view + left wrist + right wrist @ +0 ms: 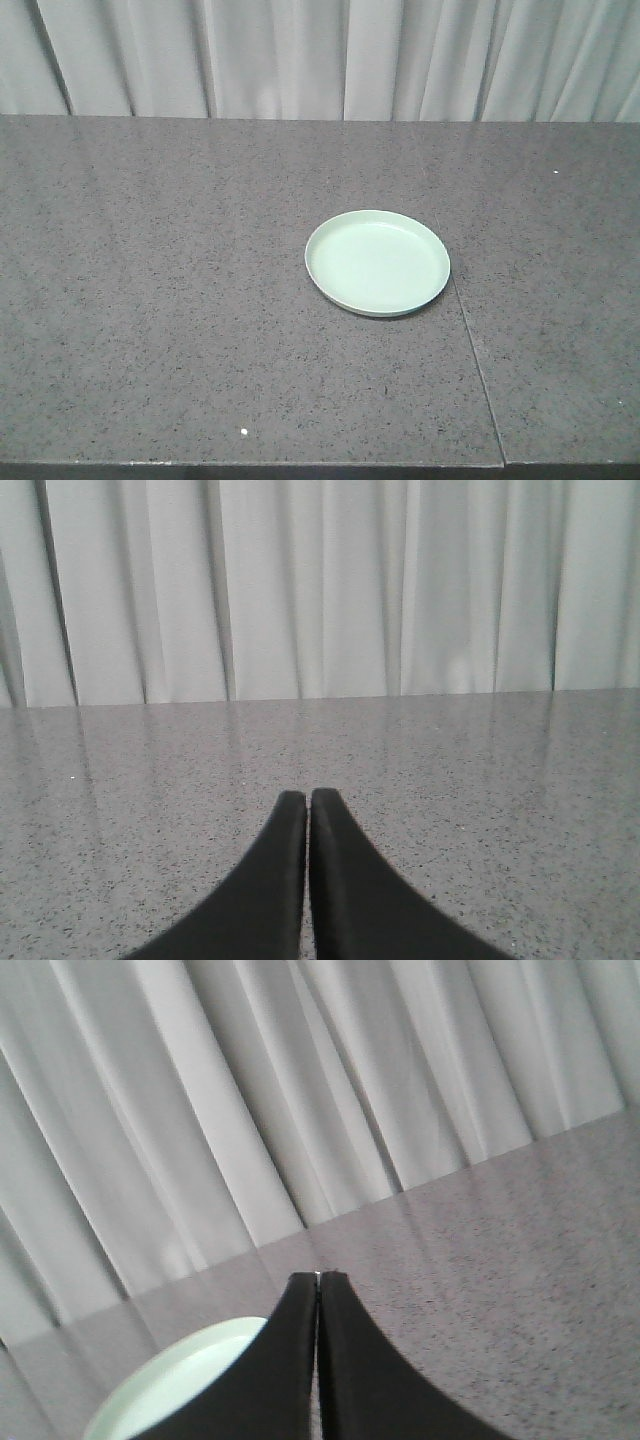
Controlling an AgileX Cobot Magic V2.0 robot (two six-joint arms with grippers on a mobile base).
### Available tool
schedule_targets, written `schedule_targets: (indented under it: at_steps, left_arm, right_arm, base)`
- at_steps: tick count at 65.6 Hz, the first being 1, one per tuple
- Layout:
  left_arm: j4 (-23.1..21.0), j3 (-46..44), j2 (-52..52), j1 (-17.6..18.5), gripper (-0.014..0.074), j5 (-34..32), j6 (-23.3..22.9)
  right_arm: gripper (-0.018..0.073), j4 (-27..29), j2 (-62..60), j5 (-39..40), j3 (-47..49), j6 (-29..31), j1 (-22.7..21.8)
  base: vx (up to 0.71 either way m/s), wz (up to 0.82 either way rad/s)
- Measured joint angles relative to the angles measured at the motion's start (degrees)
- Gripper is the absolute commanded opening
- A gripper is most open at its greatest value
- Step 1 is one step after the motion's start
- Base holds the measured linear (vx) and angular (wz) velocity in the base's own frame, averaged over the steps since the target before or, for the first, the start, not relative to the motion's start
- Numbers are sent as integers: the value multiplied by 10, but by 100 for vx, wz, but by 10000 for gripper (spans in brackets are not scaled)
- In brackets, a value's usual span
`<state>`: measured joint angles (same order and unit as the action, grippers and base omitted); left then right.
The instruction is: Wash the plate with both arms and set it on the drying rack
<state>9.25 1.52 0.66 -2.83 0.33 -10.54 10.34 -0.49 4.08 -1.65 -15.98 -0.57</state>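
The pale mint-green plate (377,263) lies flat on the dark speckled counter (160,300), a little right of centre in the front view. No arm shows in that view. In the right wrist view the plate (170,1390) sits at the lower left, partly behind my right gripper (318,1278), whose black fingers are pressed together with nothing between them. In the left wrist view my left gripper (307,796) is shut too, over bare counter, with no plate in sight. The drying rack is out of view.
White pleated curtains (320,55) hang behind the counter's far edge. A thin seam (470,340) runs through the counter surface just right of the plate. A small white speck (244,431) lies near the front edge.
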Motion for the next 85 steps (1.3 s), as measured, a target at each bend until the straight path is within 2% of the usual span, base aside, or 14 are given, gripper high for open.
schedule_targets:
  at_steps: [9, 18, 23, 30, 36, 40, 46, 54, 60, 66, 75, 85]
  left_arm:
    - [0, 0, 0, 0, -6, 0, 0]
    - [0, 0, 0, 0, -6, 0, 0]
    - [0, 0, 0, 0, -6, 0, 0]
    - [0, 0, 0, 0, -6, 0, 0]
    - [0, 0, 0, 0, -6, 0, 0]
    - [0, 0, 0, 0, -6, 0, 0]
    - [0, 0, 0, 0, -6, 0, 0]
    - [0, 0, 0, 0, -6, 0, 0]
    - [0, 0, 0, 0, -6, 0, 0]
    - [0, 0, 0, 0, -6, 0, 0]
    - [0, 0, 0, 0, -6, 0, 0]
    - [0, 0, 0, 0, -6, 0, 0]
  right_arm:
    - [-2, 49, 0, -2, 13, -25, 0]
    - [10, 35, 5, -66, 114, -16, 0]
    - [57, 18, 41, -122, 190, 1, 0]
    - [197, 11, 110, -197, 272, 36, 0]
    - [389, 11, 168, -236, 321, 72, 0]
    - [501, 14, 202, -233, 341, 84, 0]
    - [579, 17, 237, -203, 349, 91, 0]
    - [580, 19, 279, -180, 370, 100, 0]
    - [573, 22, 322, -220, 418, 127, 0]
    - [560, 40, 378, -281, 481, 186, 0]
    - [539, 113, 475, -372, 577, 294, 0]
    - [490, 234, 593, -463, 668, 422, 0]
  base:
    - [0, 0]
    - [0, 0]
    - [0, 0]
    - [0, 0]
    - [0, 0]
    - [0, 0]
    - [0, 0]
    - [0, 0]
    - [0, 0]
    - [0, 0]
    - [0, 0]
    - [0, 0]
